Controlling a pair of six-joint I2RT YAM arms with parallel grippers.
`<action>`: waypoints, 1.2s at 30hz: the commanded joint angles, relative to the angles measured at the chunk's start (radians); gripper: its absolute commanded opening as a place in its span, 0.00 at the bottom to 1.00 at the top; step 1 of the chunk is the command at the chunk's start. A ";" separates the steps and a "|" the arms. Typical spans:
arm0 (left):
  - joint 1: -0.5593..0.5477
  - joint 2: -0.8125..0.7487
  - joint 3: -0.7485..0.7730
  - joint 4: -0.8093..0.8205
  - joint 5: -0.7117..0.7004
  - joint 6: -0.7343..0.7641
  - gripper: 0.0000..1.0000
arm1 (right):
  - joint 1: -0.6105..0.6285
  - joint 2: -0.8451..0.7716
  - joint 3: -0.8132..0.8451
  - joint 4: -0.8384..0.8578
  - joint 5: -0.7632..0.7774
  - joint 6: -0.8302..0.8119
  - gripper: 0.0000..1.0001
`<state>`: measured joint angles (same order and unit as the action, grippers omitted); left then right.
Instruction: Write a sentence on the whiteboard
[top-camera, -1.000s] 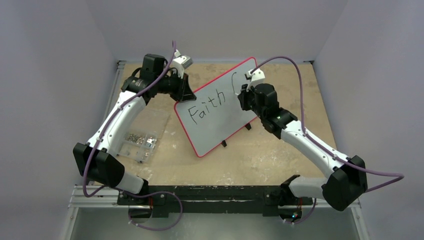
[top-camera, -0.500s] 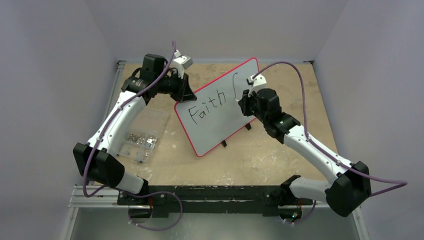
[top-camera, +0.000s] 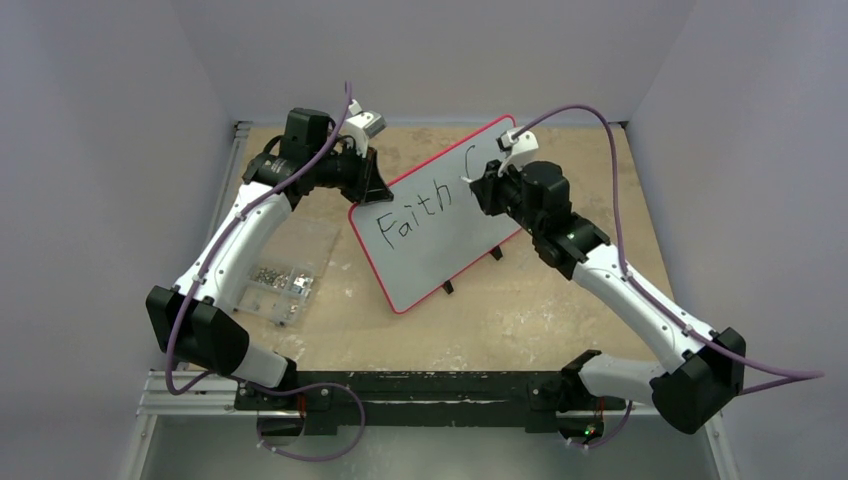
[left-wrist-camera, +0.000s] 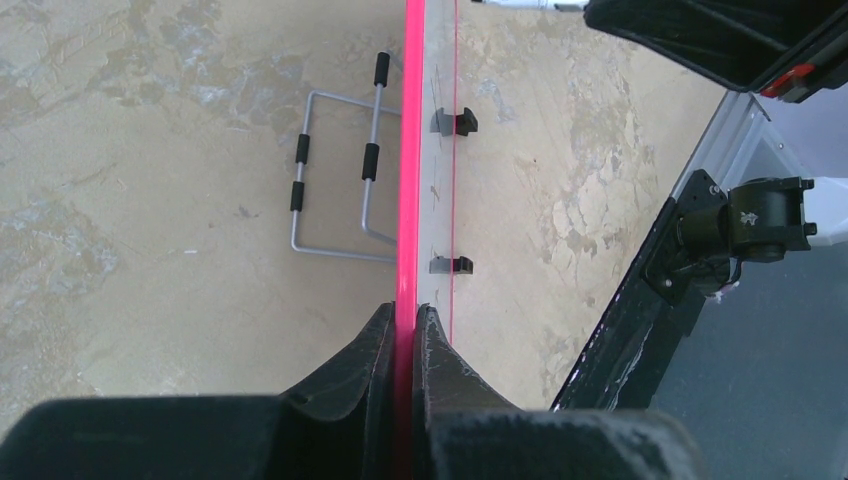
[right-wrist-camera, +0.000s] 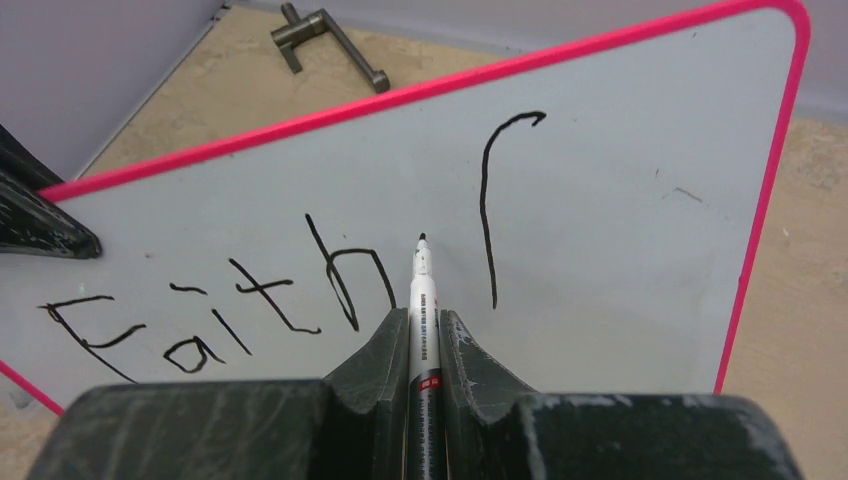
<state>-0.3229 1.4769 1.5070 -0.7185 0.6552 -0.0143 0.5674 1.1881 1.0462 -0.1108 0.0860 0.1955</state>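
Left end effector (left-wrist-camera: 405, 312), clamped on whiteboard (left-wrist-camera: 412, 150) rim

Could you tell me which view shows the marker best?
Right wrist view: the marker sits clamped in the right gripper, tip near the whiteboard. Top view: too small to tell. Left wrist view: absent.

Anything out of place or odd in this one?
Nothing spilled or damaged. The whiteboard sits skewed to the table edges, and a loose metal handle lies beyond its top rim, unrelated to writing.

Glossy, smooth whiteboard (right-wrist-camera: 600, 230) with red plastic rim; rough, mottled matt tabletop (left-wrist-camera: 150, 150).
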 joint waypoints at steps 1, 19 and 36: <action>0.007 -0.043 0.007 0.074 -0.058 0.049 0.00 | 0.000 0.008 0.076 0.035 0.016 0.003 0.00; 0.008 -0.042 0.008 0.076 -0.054 0.050 0.00 | -0.002 0.097 0.098 0.053 0.156 -0.049 0.00; 0.010 -0.042 0.007 0.076 -0.055 0.046 0.00 | -0.014 0.061 0.129 0.006 0.172 -0.060 0.00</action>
<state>-0.3218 1.4769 1.5070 -0.7185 0.6544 -0.0151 0.5552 1.2980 1.1328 -0.1070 0.2493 0.1444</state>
